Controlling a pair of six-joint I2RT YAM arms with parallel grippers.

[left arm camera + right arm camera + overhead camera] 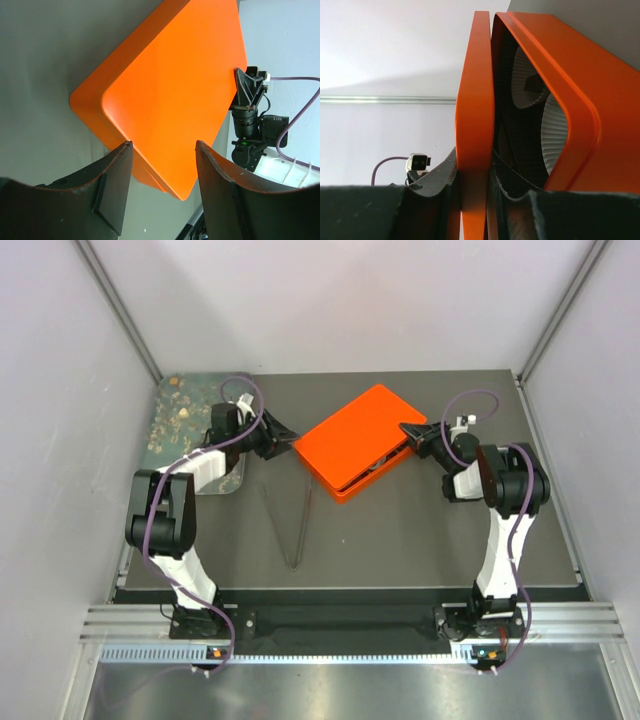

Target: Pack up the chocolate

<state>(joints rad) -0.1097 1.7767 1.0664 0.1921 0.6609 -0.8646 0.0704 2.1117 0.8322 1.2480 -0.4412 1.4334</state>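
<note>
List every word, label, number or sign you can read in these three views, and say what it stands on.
No readable text in any view.
orange box: plain, no print or logo.
white paper cups inside it: fluted, unprinted.
tray: a speckled pattern, no letters.

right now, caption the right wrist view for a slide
Right hand grips the edge of the orange box, held ajar, white paper cups visible inside.
</note>
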